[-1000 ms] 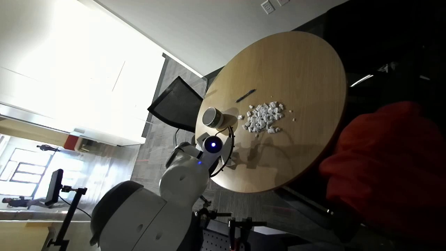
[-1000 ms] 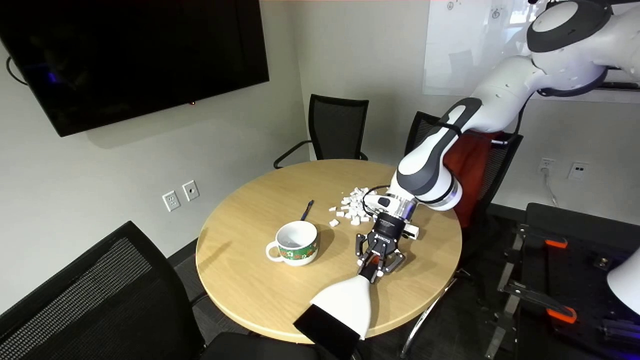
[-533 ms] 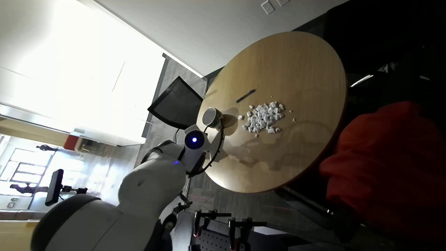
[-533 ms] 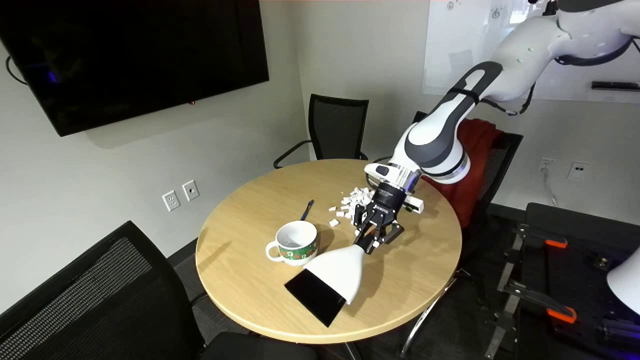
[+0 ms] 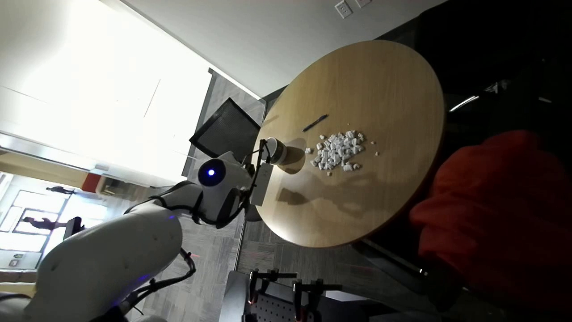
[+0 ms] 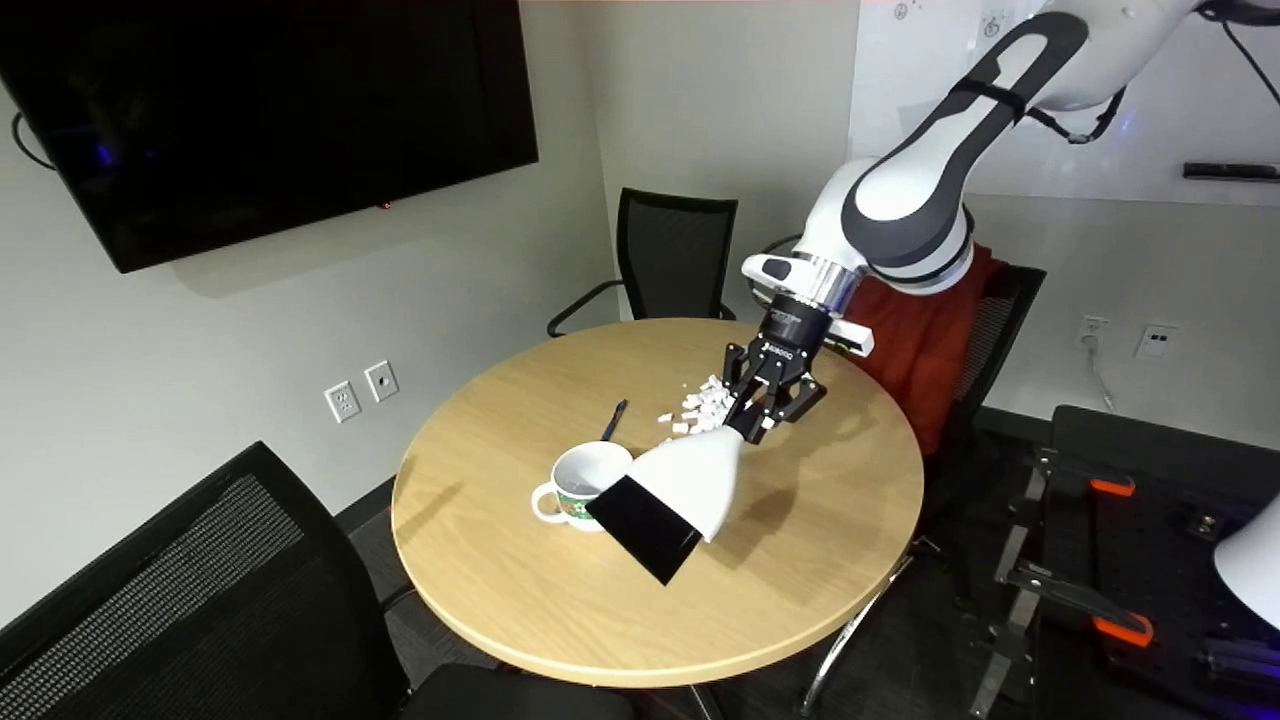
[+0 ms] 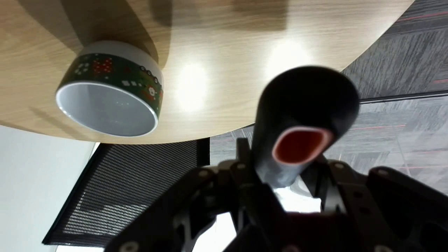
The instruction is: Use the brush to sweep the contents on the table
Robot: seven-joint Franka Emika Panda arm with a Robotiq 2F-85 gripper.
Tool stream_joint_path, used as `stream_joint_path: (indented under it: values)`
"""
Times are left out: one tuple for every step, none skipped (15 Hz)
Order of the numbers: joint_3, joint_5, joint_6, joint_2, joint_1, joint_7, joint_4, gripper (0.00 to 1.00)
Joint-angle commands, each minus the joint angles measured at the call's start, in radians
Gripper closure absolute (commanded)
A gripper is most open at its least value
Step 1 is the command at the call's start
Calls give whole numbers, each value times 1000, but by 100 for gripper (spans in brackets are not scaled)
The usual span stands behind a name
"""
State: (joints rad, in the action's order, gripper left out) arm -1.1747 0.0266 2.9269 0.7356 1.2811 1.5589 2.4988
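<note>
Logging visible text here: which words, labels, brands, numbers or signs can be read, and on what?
"ROBOTIQ" on the gripper, in an exterior view.
Too small to read: print above that; marks on the whiteboard.
No letters are readable on the mug.

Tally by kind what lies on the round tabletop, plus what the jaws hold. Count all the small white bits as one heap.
Brush, held: 1
Heap of white bits: 1
Mug: 1
Pen: 1
Total: 4
</note>
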Motion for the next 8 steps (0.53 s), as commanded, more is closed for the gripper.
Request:
stream_joint_path:
  values:
    - [-138, 5, -84, -168, 145, -110, 56, 88]
    - [-167, 4, -111, -193, 183, -126, 52, 88]
    - [-196, 5, -141, -211, 220, -137, 47, 88]
    - [-216, 8, -175, -225, 253, -140, 38, 88]
    - [-225, 8, -194, -236, 268, -144, 36, 88]
    - [-170, 13, -153, -168, 208, -111, 21, 63]
    - [-181, 11, -171, -186, 228, -112, 21, 63]
    - [-184, 10, -177, -197, 236, -112, 21, 63]
